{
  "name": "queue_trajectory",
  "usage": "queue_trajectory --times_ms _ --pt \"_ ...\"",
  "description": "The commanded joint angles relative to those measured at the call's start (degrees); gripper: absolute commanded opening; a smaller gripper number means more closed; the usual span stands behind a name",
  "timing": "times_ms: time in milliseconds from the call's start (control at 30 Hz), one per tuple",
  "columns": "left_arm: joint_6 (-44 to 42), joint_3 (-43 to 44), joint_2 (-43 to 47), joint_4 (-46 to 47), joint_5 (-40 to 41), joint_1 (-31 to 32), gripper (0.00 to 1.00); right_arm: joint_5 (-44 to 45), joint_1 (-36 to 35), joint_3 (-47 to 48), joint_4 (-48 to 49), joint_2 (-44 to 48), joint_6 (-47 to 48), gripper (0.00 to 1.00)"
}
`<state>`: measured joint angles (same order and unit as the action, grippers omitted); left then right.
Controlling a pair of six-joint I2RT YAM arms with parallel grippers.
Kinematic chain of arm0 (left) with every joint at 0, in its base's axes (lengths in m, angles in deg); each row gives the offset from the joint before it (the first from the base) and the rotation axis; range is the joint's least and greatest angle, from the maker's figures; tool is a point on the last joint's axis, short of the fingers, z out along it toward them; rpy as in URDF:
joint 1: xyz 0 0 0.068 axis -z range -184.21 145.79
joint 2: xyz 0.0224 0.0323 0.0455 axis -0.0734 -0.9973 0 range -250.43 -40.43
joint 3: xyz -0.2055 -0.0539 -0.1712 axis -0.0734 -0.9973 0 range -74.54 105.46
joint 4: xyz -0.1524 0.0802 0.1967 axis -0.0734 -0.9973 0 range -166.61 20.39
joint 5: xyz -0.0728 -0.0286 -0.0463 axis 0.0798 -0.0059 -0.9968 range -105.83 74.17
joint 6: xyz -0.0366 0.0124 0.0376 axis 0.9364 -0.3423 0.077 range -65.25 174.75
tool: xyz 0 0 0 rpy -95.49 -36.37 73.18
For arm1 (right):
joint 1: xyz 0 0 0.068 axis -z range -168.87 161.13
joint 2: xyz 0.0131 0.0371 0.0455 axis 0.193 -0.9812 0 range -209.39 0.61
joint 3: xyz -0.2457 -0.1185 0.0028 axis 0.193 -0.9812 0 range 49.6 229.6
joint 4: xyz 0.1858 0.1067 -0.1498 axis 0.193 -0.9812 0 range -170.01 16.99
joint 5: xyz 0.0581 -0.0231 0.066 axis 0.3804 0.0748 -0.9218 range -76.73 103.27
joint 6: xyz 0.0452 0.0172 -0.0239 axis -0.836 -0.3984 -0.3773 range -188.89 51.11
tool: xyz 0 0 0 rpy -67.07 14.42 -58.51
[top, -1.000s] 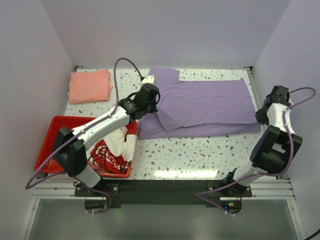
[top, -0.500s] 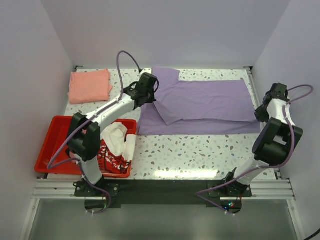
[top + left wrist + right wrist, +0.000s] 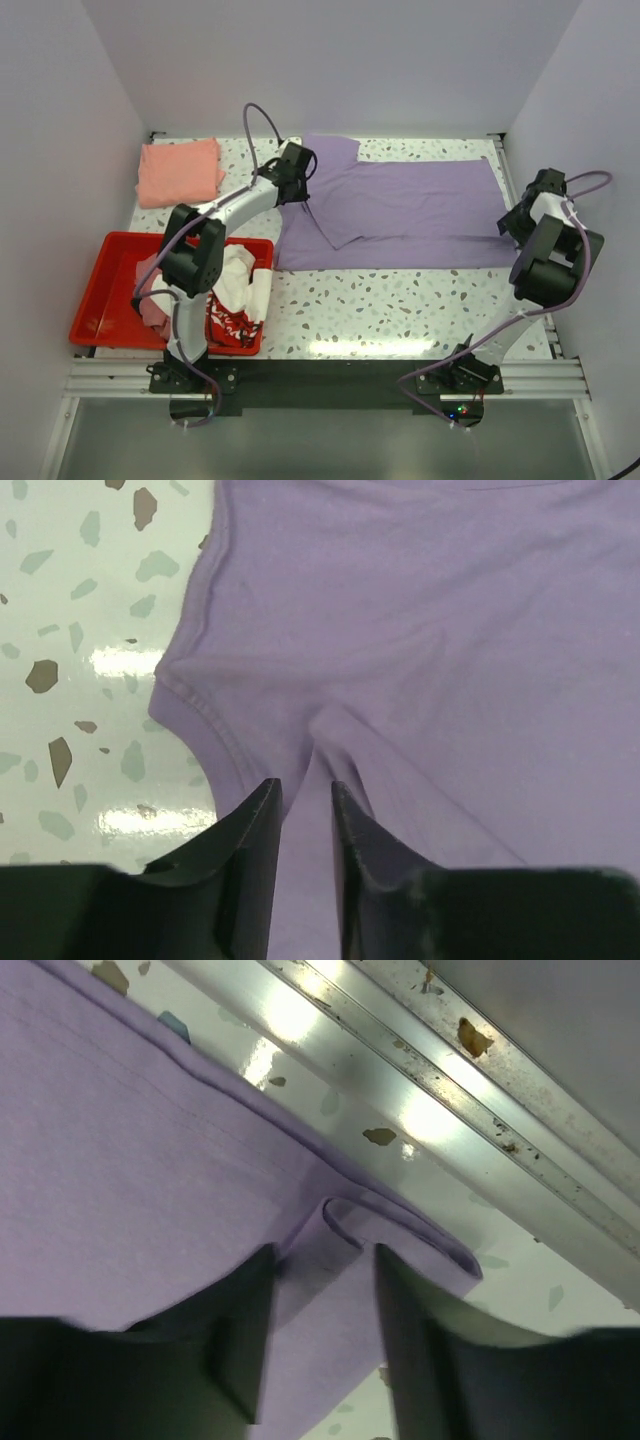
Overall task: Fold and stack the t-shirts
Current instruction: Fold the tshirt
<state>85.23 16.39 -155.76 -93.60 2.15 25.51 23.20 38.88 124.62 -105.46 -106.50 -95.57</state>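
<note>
At upper left lay the folded salmon t-shirt (image 3: 180, 172); mid-frame, the lavender t-shirt (image 3: 410, 205) lay half-folded. The left gripper (image 3: 303, 790) stood barely parted astride a pleat, the right gripper (image 3: 325, 1255) wider; neither gripped cloth. Rising, either could snag cloth and spoil the fold.

Four tees are showing: a purple tee (image 3: 400, 205) and a salmon tee (image 3: 180, 172) are lying on the surface (image 3: 400, 300), while a white red-printed tee (image 3: 235, 295) and a dusty pink tee (image 3: 150, 298) are sitting in one tray (image 3: 95, 325). Two arms, left arm (image 3: 225, 212) and right arm (image 3: 545, 262), are at work on the purple tee.
</note>
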Motion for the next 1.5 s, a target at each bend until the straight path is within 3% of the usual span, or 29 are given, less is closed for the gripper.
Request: queue_trajectory --times_ms 0,33,67,133,233,433,700,833,1067,1367,1467 --pt "0.19 3.98 -1.12 2.28 -0.92 -2.03 0.34 1.32 -0.15 3.99 1.42 -0.55 1.71 0.58" --pt "0.02 4.16 -1.21 2.45 -1.1 -2.2 0.55 1.14 -0.15 4.42 1.25 -0.82 1.98 0.87" --pt "-0.33 4.77 -1.21 2.72 -1.28 -2.29 0.67 0.88 -0.15 5.39 1.07 -1.08 2.33 0.99" --pt "-1.03 5.3 -1.04 2.72 -2.24 -2.29 0.87 -0.52 -0.24 6.45 -0.16 -1.43 3.2 0.99" --pt "-1.21 5.13 0.1 2.72 -3.56 -2.29 1.0 -1.59 -0.85 6.8 -0.69 -0.47 4.43 0.99" --pt "0.89 -1.01 4.84 4.38 -8.57 -2.03 1.0 0.25 -5.94 3.82 -1.04 5.06 4.8 0.99" --pt "6.16 -18.5 13.64 12.73 -14.98 1.66 1.0 -1.49 -14.64 -10.76 3.44 14.64 2.51 0.99" --pt "7.75 -24.3 13.73 16.77 -17.71 2.63 1.0 -4.3 -19.21 -15.08 6.07 14.04 2.68 0.99" --pt "9.77 -30.28 12.4 18.53 -20.09 3.24 1.0 -5.89 -19.57 -19.91 7.93 11.31 2.77 0.99" --pt "13.02 -39.51 16.97 18.01 -18.15 5.96 1.0 -0.09 -19.49 -26.15 5.64 15.35 0.22 0.99" --pt "13.9 -41.01 19.25 15.12 -14.21 8.16 1.0 -0.18 -19.48 -28.17 5.29 17.37 -0.39 0.99"
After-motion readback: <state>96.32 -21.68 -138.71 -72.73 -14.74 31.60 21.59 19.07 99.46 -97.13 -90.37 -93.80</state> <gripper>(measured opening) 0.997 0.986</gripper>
